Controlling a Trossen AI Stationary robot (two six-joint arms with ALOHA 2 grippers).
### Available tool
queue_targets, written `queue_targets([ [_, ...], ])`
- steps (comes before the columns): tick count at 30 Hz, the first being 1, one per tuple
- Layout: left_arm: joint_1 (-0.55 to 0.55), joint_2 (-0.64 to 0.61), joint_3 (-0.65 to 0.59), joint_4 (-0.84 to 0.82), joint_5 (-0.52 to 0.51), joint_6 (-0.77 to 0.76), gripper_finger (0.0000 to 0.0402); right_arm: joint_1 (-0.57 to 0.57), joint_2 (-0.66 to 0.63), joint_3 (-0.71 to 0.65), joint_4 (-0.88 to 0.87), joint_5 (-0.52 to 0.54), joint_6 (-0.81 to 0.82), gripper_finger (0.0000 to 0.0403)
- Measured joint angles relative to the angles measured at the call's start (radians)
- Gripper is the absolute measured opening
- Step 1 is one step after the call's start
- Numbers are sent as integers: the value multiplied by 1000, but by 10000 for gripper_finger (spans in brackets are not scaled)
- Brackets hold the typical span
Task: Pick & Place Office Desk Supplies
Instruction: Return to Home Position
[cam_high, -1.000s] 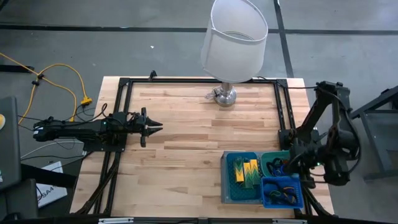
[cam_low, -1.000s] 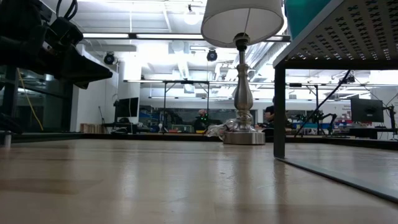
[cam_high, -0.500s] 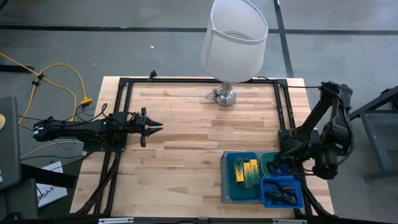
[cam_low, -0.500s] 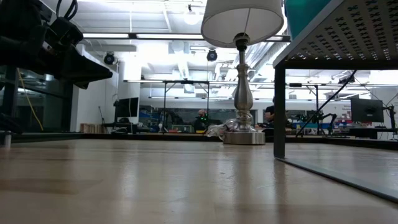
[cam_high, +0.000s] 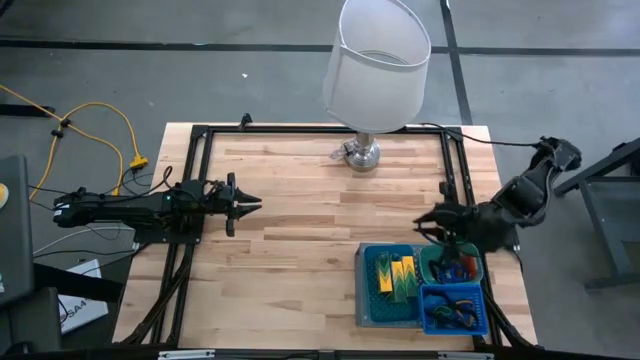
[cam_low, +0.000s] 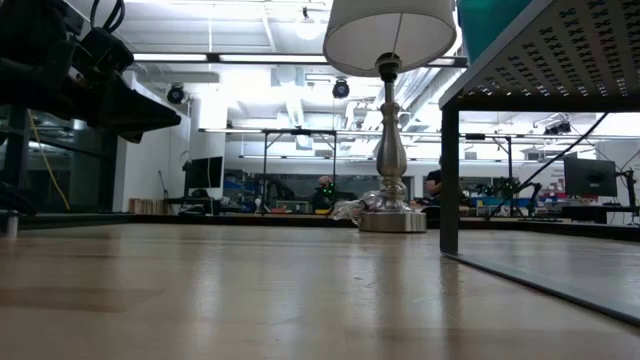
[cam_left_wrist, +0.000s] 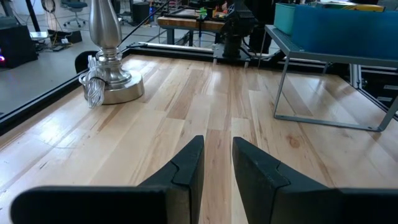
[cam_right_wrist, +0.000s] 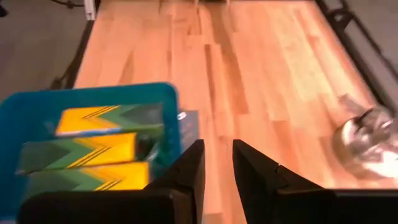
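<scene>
The office desk supplies (cam_high: 455, 270) sit in three small bins on a grey perforated shelf (cam_high: 385, 315), at the table corner on my right arm's side, along the edge farthest from the lamp (cam_high: 375, 60). Yellow-and-green blocks (cam_high: 396, 274) with zigzag stripes lie side by side in a blue bin (cam_high: 390, 250). Coloured loops fill the green bin (cam_high: 432, 256) beside it and a second blue bin (cam_high: 425, 300) nearer the corner.

The table (cam_high: 300, 260) is pale wood planks inside a black metal frame (cam_high: 190, 180). The lamp's chrome base stands by the far edge, near the middle. The floor around is grey concrete, with a yellow cable (cam_high: 118, 118) looping off my left side. Looking level across the wood, the room is a bright workshop with benches, screens and ceiling lights.

My right arm reaches in, bent, from the table's right edge. My right gripper (cam_high: 422, 224) hangs over bare wood just beside the shelf on its lamp side. Its fingers (cam_right_wrist: 186, 171) are drawn close with only a thin slit between them, and they hold nothing. My left arm lies low and stretched out at the left edge. My left gripper (cam_high: 252, 203) points across the table, with its fingers (cam_left_wrist: 186, 168) equally close and holding nothing.
</scene>
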Motion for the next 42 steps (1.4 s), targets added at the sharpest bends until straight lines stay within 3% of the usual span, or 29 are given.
queue_targets([
  [6,0,0,0,0,0,0,79,-148,-22,-12,32,-52,-137,71],
  [15,0,0,0,0,0,0,79,-334,-203,-253,289,-210,-301,71],
  [26,0,0,0,0,0,0,79,-526,-395,-502,469,-239,-347,71],
  [42,0,0,0,0,0,0,79,-663,-669,-870,803,-231,-318,71],
])
